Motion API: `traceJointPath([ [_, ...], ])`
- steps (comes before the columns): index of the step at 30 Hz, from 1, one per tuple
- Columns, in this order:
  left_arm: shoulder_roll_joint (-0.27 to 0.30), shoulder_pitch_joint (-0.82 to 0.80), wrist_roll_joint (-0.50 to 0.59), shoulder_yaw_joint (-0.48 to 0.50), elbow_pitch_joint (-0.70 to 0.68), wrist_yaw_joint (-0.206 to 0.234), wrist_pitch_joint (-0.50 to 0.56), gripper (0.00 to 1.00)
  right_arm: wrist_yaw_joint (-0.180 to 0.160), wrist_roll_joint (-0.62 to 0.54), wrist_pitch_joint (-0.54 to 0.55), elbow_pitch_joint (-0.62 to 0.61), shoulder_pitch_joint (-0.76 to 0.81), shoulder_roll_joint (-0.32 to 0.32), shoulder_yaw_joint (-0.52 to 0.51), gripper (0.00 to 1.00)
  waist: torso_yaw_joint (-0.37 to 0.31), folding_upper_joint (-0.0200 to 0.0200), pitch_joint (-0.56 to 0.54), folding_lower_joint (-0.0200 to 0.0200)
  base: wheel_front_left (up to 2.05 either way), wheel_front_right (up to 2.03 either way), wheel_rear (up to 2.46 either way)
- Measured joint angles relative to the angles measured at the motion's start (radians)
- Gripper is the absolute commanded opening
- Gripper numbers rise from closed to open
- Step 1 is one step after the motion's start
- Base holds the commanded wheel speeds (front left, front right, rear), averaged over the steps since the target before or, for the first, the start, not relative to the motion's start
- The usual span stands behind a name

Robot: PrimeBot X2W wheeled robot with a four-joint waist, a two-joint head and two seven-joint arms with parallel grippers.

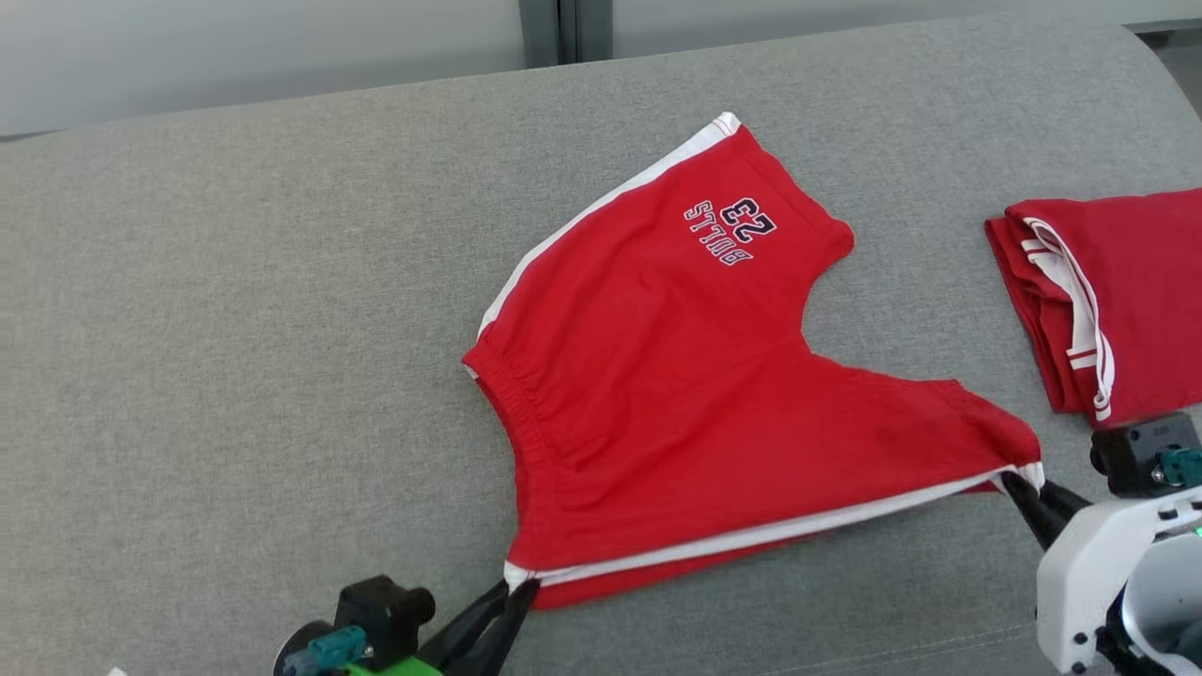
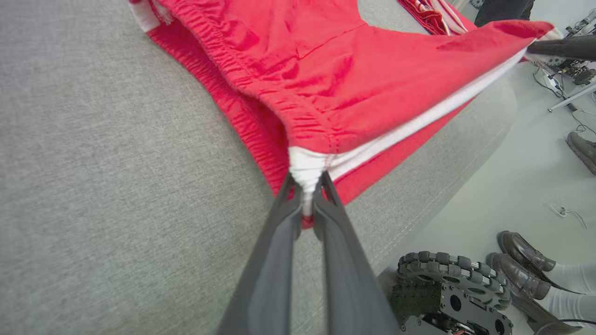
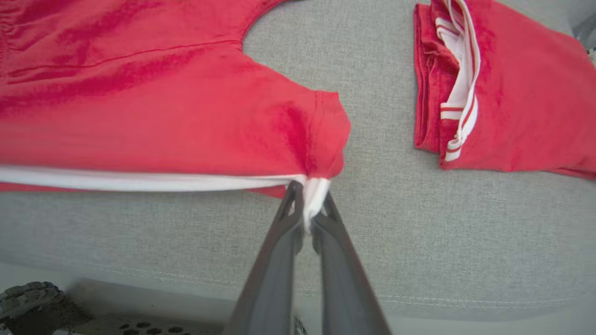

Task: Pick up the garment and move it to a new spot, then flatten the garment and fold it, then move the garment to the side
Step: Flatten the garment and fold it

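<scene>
The garment (image 1: 695,394) is a pair of red shorts with white side stripes and a "BULLS 23" print, spread across the grey cushion. My left gripper (image 1: 515,590) is shut on its near waistband corner, where white trim (image 2: 305,170) bunches between the fingers. My right gripper (image 1: 1025,483) is shut on the near leg hem corner (image 3: 315,193). The white-striped near edge (image 1: 789,530) is stretched taut between the two grippers and lifted slightly, showing the red layer below.
A second red garment (image 1: 1108,300), folded with white trim, lies at the cushion's right end. The grey cushion (image 1: 235,329) stretches wide to the left. Below its front edge are the robot's wheel (image 2: 447,279) and a person's shoes (image 2: 526,265) on the floor.
</scene>
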Motion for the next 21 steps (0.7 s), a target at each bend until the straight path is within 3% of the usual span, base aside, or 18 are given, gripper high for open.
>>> traceJointPath([
  [5,-0.032,-0.096,-0.002,0.012,-0.017,0.007,0.043,0.0,0.0,0.001,-0.01,0.038,-0.116,-0.058,0.026,0.0,0.017,0.0,0.003,0.0,0.0,0.0,0.0],
  [13,-0.139,-0.303,-0.06,0.054,0.045,0.006,0.138,0.0,-0.001,0.055,0.013,0.188,-0.403,-0.178,0.127,0.0,0.047,0.0,0.051,0.0,0.0,0.0,0.0],
  [21,-0.204,-0.448,-0.061,0.102,0.141,0.043,0.152,0.0,-0.001,0.104,-0.03,0.406,-0.731,-0.233,0.31,0.0,0.07,0.0,0.134,0.0,0.0,0.0,0.0],
])
